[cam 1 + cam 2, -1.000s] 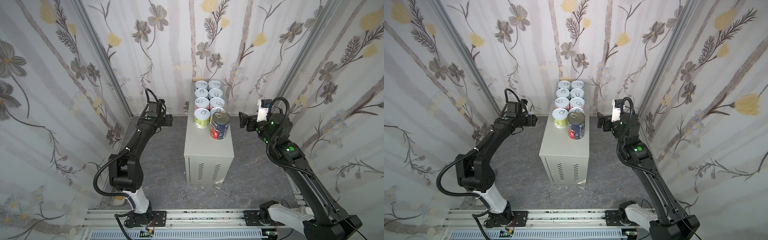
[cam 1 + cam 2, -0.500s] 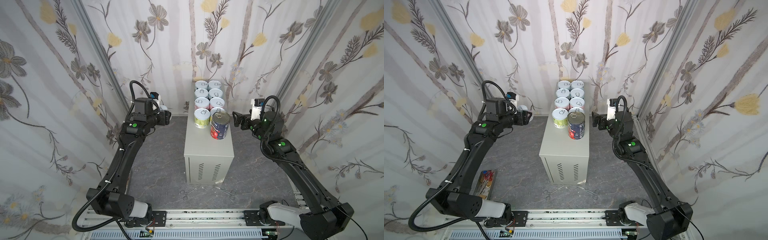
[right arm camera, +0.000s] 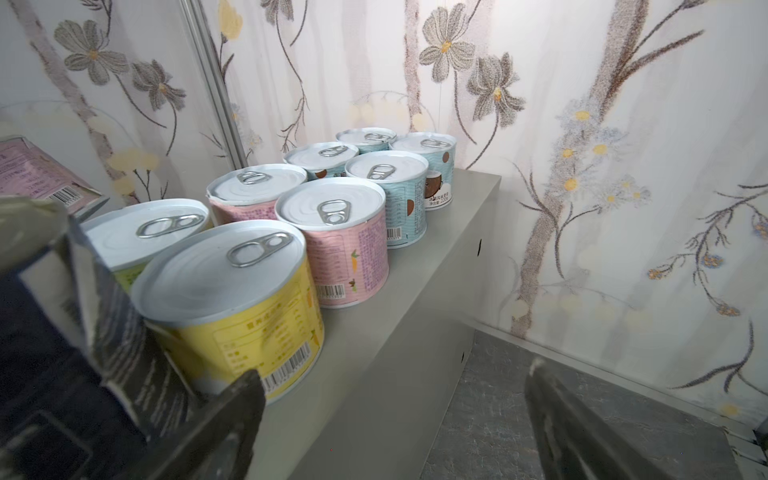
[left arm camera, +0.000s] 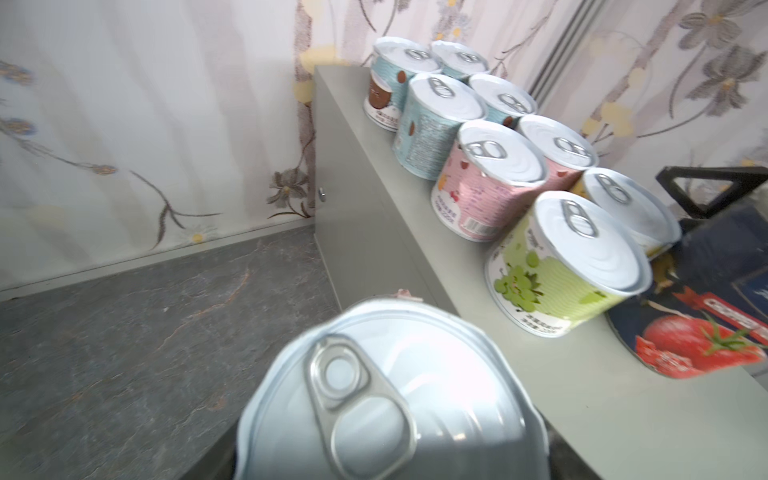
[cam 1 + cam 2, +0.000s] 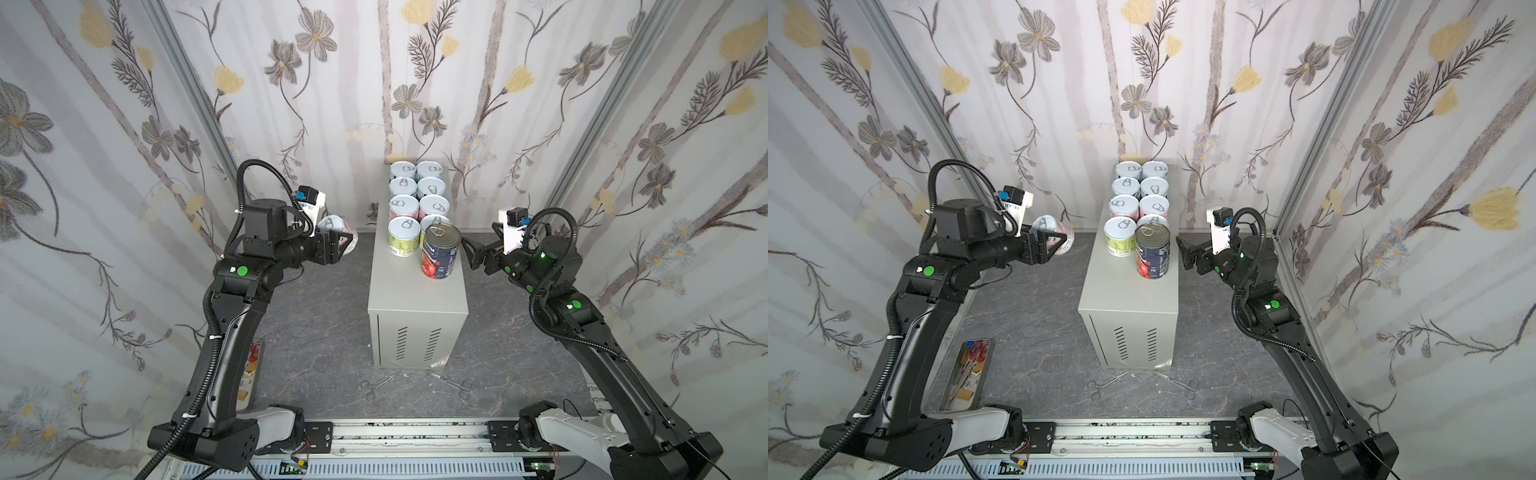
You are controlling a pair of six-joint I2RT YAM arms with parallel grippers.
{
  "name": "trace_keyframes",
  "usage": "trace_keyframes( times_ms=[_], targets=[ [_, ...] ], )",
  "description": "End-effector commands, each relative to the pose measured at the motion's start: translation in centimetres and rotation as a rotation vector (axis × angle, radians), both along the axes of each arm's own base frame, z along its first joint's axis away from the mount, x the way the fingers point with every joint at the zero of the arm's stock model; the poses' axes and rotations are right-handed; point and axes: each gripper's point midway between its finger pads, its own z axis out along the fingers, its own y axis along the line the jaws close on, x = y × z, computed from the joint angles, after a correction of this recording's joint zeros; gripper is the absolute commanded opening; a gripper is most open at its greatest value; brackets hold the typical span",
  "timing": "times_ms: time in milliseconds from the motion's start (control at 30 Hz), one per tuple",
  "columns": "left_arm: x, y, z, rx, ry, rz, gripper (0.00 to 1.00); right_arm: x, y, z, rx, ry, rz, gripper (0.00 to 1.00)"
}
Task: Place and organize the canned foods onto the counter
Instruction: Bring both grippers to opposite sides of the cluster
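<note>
At the far left of both top views, low down, a shallow tray (image 5: 970, 374) of small tools is lying on the dark marbled floor (image 5: 316, 332), apart from the work.

Left of centre, the left gripper (image 5: 341, 246) is gripping a pink-labelled can (image 5: 340, 232) between its fingers, closed on the can's sides. The can is hanging tilted in the air, just beside the left edge of the worktop (image 5: 415, 299), lid toward the wrist camera. Judging by the layout, it is being carried in to fill the bare near-left spot.

At centre, the worktop, a tall grey box with slanted vent slits, is carrying eight short cans (image 5: 417, 203) in two tidy columns running from the back wall forward. Like colours are sitting together, which looks deliberate: teal at the back, pink next, then the green can (image 4: 561, 266) and the yellow can (image 3: 232, 303). The teal labels are showing a coconut, the green one grapes. Barcodes are visible, but the small print is too fine to read.

In front of the yellow can, the taller dark-blue can (image 5: 440, 255) with tomato pictures is standing upright; its lettering is not legible.

Right of centre, the right gripper (image 5: 471, 253) is hovering near that can with fingers spread and nothing between them.

On the floor before the box, two pairs of scissors (image 5: 378, 384) are lying.
</note>
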Motion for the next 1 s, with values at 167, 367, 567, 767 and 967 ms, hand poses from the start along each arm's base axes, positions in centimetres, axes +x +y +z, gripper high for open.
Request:
trace_keyframes(
  times_ms=[167, 367, 567, 767, 967],
  targets=[
    [-3.5, -3.9, 2.8, -0.033, -0.076, -0.228, 0.58, -1.0, 0.7, 0.2, -0.025, -0.026, 0.064, 0.97],
    [-4.4, -5.9, 2.1, 0.008, -0.042, -0.296, 0.57, -1.2, 0.7, 0.1, -0.03, -0.029, 0.065, 0.96],
    [-5.1, -7.6, 0.5, 0.051, 0.006, -0.336, 0.57, -1.6, 0.5, 0.6, -0.044, -0.048, 0.063, 0.97],
    [-5.6, -8.9, -0.7, 0.094, 0.03, -0.372, 0.57, -2.2, 0.9, 0.9, -0.033, -0.076, 0.096, 0.97],
    [-5.7, -10.0, -2.0, 0.137, 0.056, -0.399, 0.59, -2.8, 1.1, 1.2, -0.027, -0.086, 0.119, 0.97]
  ],
)
